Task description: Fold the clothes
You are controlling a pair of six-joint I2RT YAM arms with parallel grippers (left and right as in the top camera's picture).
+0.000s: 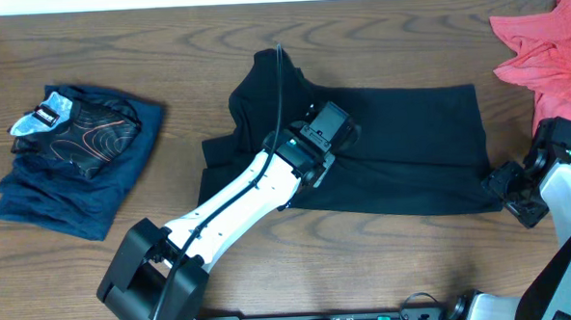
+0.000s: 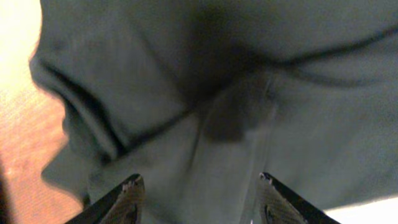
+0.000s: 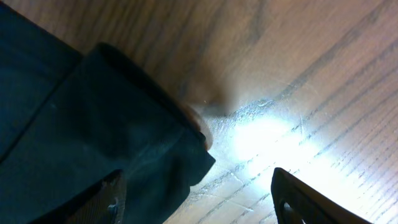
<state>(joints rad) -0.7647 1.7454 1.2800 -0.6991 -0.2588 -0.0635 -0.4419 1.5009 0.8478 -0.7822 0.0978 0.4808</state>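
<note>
The black T-shirt (image 1: 401,145) lies partly folded across the middle of the table, its hem to the right. My left gripper (image 1: 334,127) hovers over the shirt's upper middle; in the left wrist view its fingers (image 2: 198,186) are spread apart above wrinkled black fabric (image 2: 186,93), holding nothing. My right gripper (image 1: 507,187) sits at the shirt's lower right corner. In the right wrist view its fingers (image 3: 199,193) are apart, with the shirt's folded corner (image 3: 112,130) between them on the wood. No lettering or emblem shows.
A navy-blue garment (image 1: 46,195) with a black, red-lined garment (image 1: 96,134) on top lies at the left. A pink-red garment (image 1: 546,47) lies at the back right corner. Bare wood runs along the front edge.
</note>
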